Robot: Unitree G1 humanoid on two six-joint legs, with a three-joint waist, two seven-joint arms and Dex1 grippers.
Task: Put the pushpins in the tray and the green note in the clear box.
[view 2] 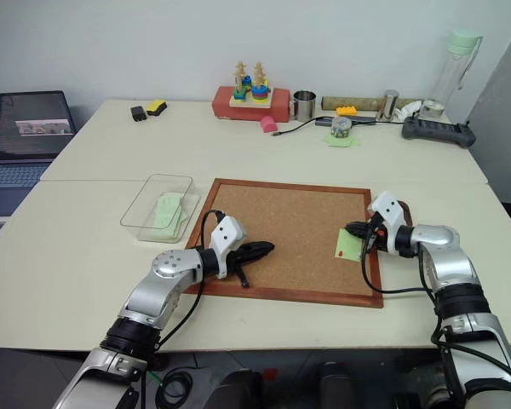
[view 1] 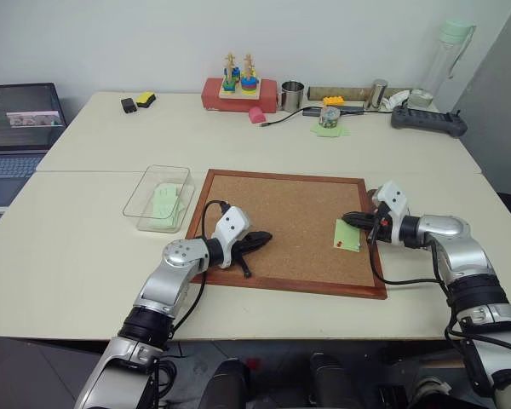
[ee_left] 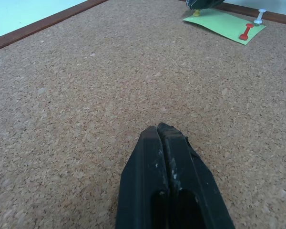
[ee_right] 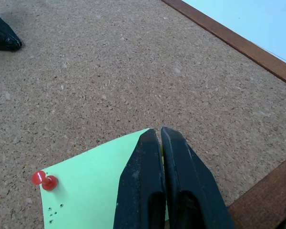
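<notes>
My right jaws (ee_right: 161, 136) are shut over the yellow pin (ee_left: 197, 13) on the green note (ee_right: 93, 191).
Left jaws (ee_left: 163, 131) shut, empty. Pins are tiny, slippery: pinch the head. Note is limp; red pin (ee_right: 44, 180) beside my right jaws holds it.

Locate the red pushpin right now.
The red pushpin is stuck in the green note's corner, on the corkboard's right side, beside the shut right gripper.

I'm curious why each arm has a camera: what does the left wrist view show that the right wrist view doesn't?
Left wrist view: a white pin and the yellow pin at the right gripper's tip. Right wrist view: the left gripper's tip and pale table. Both: corkboard, green note, red pin.
</notes>
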